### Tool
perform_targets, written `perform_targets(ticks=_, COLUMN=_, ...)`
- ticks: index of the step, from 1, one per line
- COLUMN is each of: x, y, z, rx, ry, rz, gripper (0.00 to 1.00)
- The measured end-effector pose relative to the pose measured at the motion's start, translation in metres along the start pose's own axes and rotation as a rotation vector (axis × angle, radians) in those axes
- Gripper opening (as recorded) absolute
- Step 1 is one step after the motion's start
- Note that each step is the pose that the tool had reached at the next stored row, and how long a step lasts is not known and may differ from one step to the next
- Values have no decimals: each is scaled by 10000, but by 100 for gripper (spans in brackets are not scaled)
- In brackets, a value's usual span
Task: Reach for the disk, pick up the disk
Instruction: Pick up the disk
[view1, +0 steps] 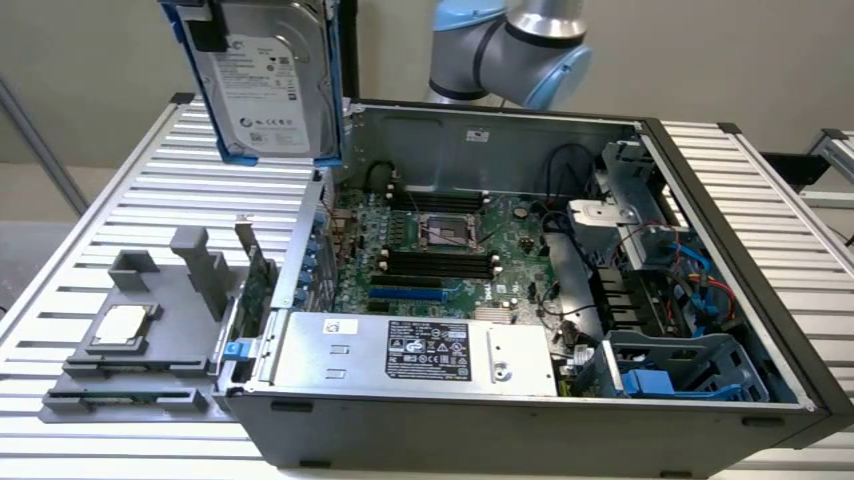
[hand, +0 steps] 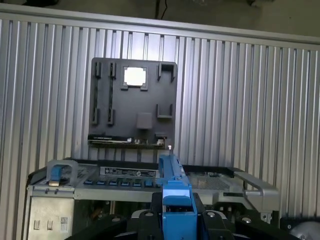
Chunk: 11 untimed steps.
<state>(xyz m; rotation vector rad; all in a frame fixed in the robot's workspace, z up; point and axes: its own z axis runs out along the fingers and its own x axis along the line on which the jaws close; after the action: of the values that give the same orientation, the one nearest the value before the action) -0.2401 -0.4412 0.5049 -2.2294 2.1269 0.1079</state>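
Disk (view1: 274, 85) aloft, upright | gripper (hand: 176, 215) clamped on its upper end, holding it

Arm (view1: 514, 45): silver-grey rounded joints, light-blue caps; gripper (hand: 177, 212): black housing, screws

You can read no word or number for certain here. The disk (view1: 274, 85), above the computer case's (view1: 534, 440) far corner on the exterior view's left, carries a white label (view1: 267, 100) with black print and a row of small marks, all too fine to make out. Inside the case, the power supply (view1: 400, 350) bears a black label (view1: 429, 350) with white print and a white sticker (view1: 342, 326), both unreadable. A second sticker (view1: 477, 131) on the case's far wall is likewise illegible.
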Motion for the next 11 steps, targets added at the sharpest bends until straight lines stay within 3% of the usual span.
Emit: perform_targets(ticks=11, x=202, y=-491, z=-34, rx=-5, ry=-1, rz=-1, gripper=33)
